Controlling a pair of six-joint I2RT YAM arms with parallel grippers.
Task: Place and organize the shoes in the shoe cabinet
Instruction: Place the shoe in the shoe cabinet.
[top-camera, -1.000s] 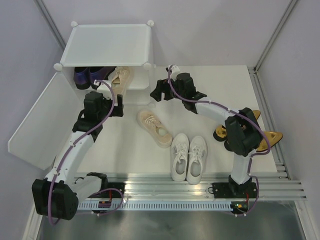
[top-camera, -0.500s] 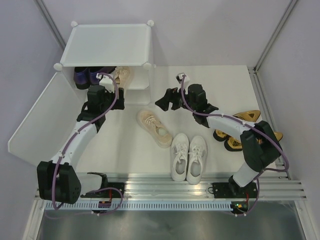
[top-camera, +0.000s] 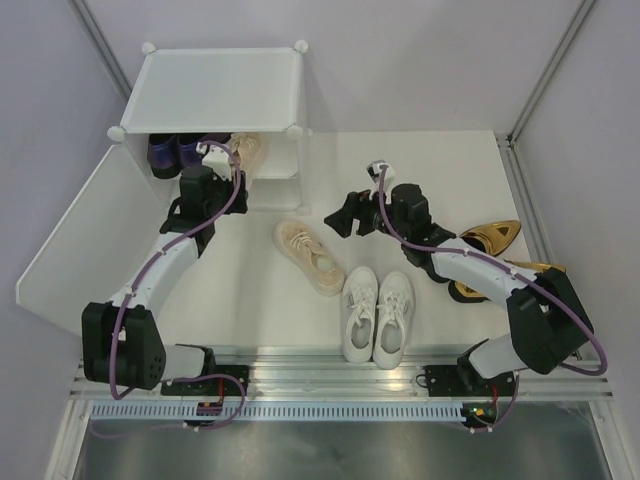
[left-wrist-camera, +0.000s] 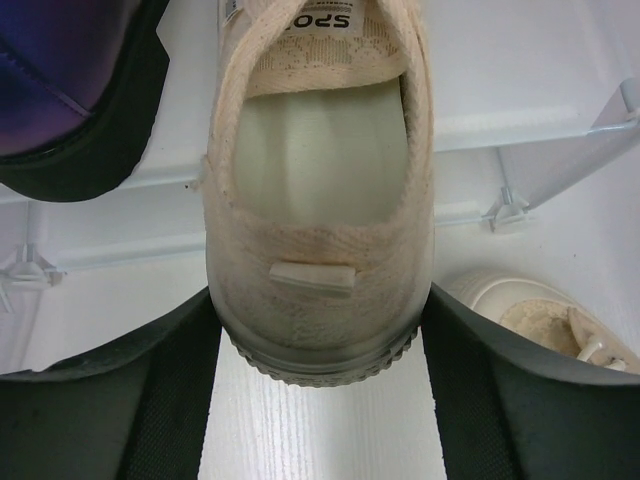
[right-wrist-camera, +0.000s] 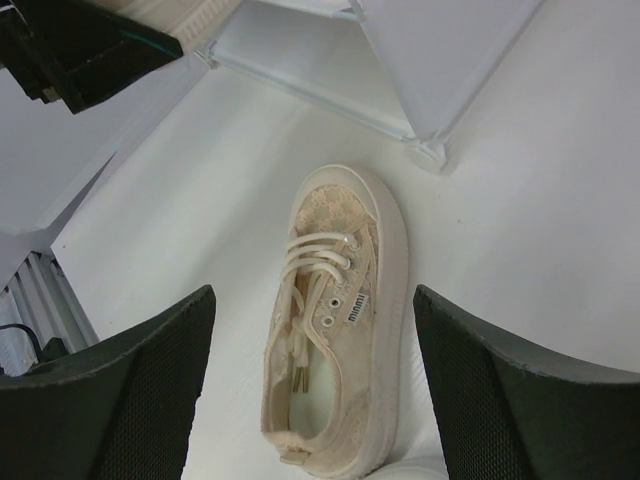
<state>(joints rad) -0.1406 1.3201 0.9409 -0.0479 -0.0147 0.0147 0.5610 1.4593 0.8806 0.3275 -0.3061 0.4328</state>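
Left arm stretched forward, left pincer (left-wrist-camera: 318, 310) closed on a beige sneaker, right pincer (right-wrist-camera: 312, 300) gaping

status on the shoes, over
Left gripper shut on beige sneaker at cabinet mouth. Right gripper open above second beige sneaker. White sneakers, gold heels on table. No obstruction seen.

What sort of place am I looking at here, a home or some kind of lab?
Probably a robotics lab cell: left arm and right arm bolted to an aluminium rail, blank panel walls around a white table, with shoes staged beside a small shoe cabinet.
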